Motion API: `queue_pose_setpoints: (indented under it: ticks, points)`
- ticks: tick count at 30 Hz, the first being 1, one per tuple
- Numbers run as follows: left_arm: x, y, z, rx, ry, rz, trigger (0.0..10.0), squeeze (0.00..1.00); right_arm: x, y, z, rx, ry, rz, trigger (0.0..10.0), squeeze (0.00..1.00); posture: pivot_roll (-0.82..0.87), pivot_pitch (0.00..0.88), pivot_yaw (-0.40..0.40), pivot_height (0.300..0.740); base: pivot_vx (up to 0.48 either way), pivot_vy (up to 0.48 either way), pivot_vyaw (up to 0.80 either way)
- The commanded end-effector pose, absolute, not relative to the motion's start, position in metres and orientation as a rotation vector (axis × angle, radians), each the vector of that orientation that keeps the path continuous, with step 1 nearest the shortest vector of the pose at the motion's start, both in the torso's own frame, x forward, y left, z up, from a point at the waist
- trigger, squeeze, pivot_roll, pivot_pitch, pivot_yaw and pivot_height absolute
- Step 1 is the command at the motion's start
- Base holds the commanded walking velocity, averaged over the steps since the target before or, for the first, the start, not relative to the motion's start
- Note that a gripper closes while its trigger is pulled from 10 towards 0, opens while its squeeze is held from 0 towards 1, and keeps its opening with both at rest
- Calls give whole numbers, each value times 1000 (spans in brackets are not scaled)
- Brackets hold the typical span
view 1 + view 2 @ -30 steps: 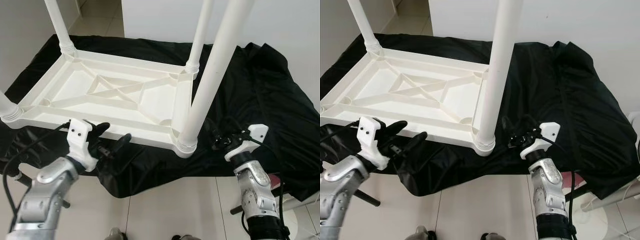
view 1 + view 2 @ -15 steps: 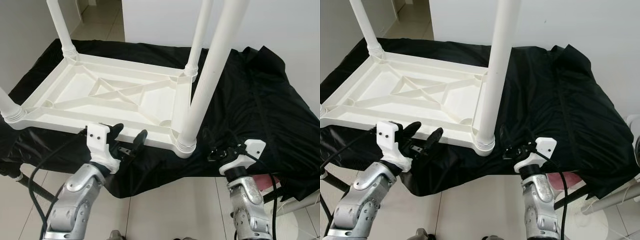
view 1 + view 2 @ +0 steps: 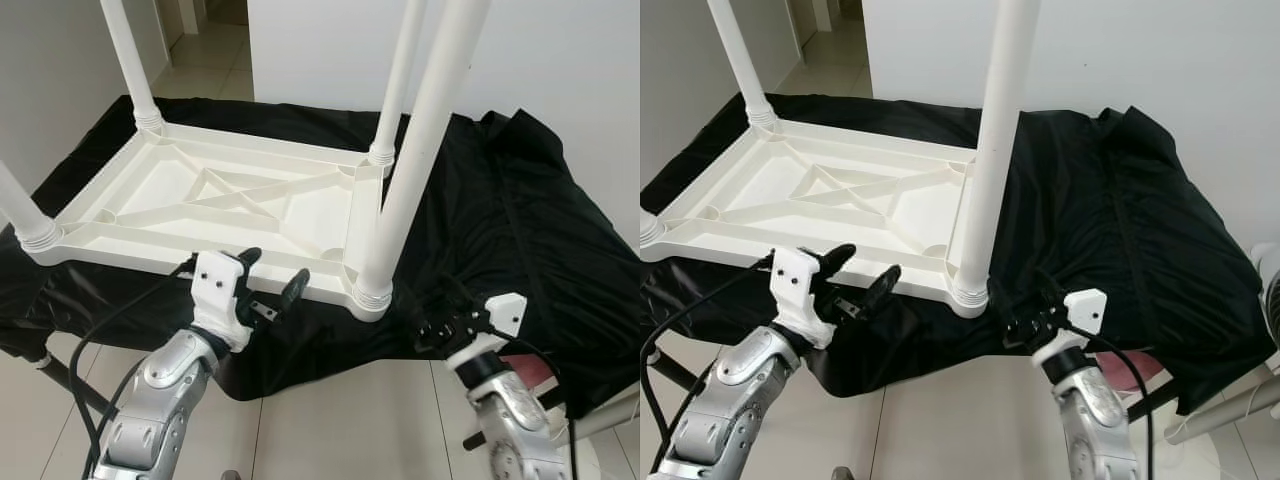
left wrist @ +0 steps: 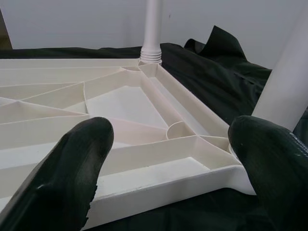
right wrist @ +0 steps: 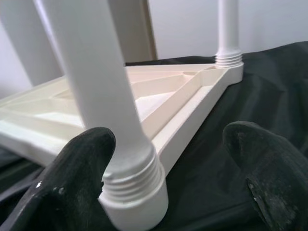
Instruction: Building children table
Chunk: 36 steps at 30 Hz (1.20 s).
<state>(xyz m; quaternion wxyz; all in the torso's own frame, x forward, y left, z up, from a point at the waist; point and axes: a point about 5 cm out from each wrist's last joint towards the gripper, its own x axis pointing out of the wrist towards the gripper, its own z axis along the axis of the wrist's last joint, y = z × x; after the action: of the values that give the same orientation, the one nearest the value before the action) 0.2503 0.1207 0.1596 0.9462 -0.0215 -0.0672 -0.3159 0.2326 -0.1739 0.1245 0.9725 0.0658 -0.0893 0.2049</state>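
I see a white table (image 3: pixel 230 205) lying upside down on a black cloth (image 3: pixel 500 200), with its legs pointing up. My left gripper (image 3: pixel 270 285) is at the near long edge of the table. Its fingers (image 4: pixel 79 166) are spread apart and hold nothing. My right gripper (image 3: pixel 425 320) is just beside the near leg (image 3: pixel 415 150), at the table's corner. Its fingers (image 5: pixel 79 178) are spread wide too, with nothing in them.

We see a black cloth (image 3: pixel 500 210) spread under and ahead of both grippers, tiled floor (image 3: pixel 330 420) below them.
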Motion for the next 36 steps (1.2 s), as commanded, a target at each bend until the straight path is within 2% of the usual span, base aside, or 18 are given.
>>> queue_pose_setpoints:
  ticks: [1, 9, 15, 26, 29, 34, 35, 36]
  points:
    - [251, 116, 160, -67, -124, -677, 10000, 0, 231, -170, 126, 120, -165, 495, 10000, 0, 15, 0, -17, 740, 0, 0, 0]
    - [255, 108, 165, -167, -94, -735, 10000, 0, 247, -179, 134, 99, -124, 631, 10000, 0, 30, 0, -33, 740, 0, 0, 0]
    - [252, 101, 168, -123, -99, -804, 10000, 0, 264, -183, 144, 50, -137, 669, 10000, 0, 41, 0, -41, 740, 0, 0, 0]
    - [251, 88, 166, -29, -87, -897, 10000, 0, 287, -173, 147, -30, -129, 768, 10000, 0, 49, 0, -34, 740, 0, 0, 0]
    - [254, 85, 169, -23, -98, -904, 10000, 0, 302, -160, 148, -64, -121, 853, 10000, 0, 61, 0, -52, 740, 0, 0, 0]
    - [255, 85, 170, -17, -110, -894, 10000, 0, 311, -156, 150, -104, -117, 898, 10000, 0, 66, 0, -66, 740, 0, 0, 0]
    - [256, 85, 170, -20, -109, -891, 10000, 0, 315, -157, 151, -110, -113, 900, 9373, 0, 69, 0, -70, 740, 0, 0, 0]
    - [255, 85, 170, -21, -109, -890, 10000, 0, 318, -157, 151, -113, -111, 902, 9373, 0, 70, 0, -72, 740, 0, 0, 0]
